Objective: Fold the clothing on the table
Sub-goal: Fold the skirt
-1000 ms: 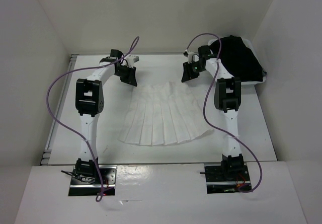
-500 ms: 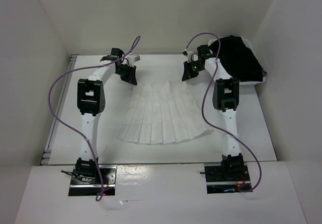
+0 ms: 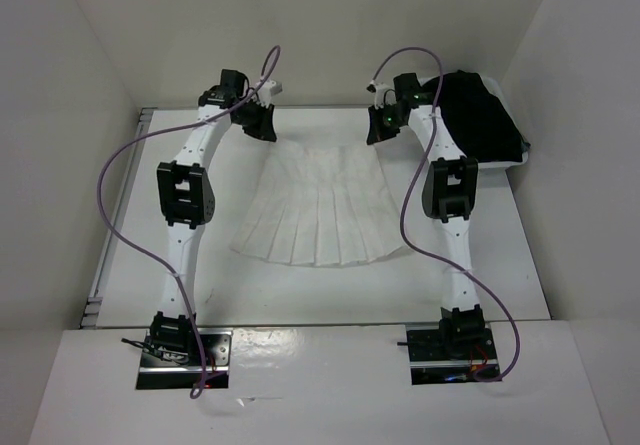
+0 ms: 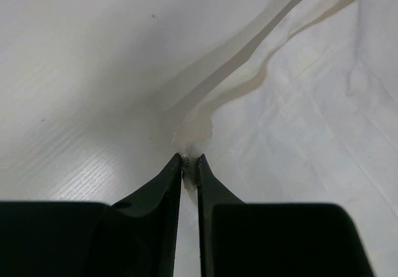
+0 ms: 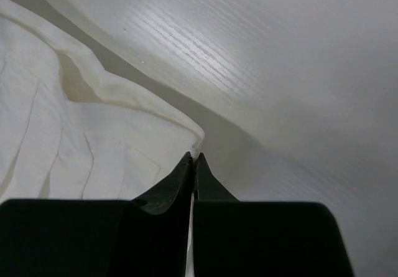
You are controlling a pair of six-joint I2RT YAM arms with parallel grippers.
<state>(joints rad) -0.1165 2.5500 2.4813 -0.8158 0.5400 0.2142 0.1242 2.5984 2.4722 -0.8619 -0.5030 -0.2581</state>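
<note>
The clothing [image 3: 318, 200], a white pleated skirt, lies spread on the white table [image 3: 490, 265] with its narrow waistband at the far side and its flared hem toward the arm bases. My left gripper [image 3: 262, 125] is shut on the waistband's left corner [image 4: 191, 145], which bunches at its fingertips [image 4: 190, 162]. My right gripper [image 3: 378, 130] is shut on the waistband's right corner [image 5: 198, 137], pinched at its tips [image 5: 194, 159]. Both corners are raised off the table and the waistband sags slack between them [image 5: 124, 93].
A black garment [image 3: 480, 115] fills a white bin [image 3: 505, 165] at the far right, just behind the right arm. White walls enclose the table on three sides. A metal rail [image 3: 112, 235] runs along the left edge. Purple cables loop off both arms.
Both grippers closed on the waistband corners and moved toward the far wall, lifting and dragging the skirt with them. The waistband is about as wide as before and the hem has slid away from the bases.
</note>
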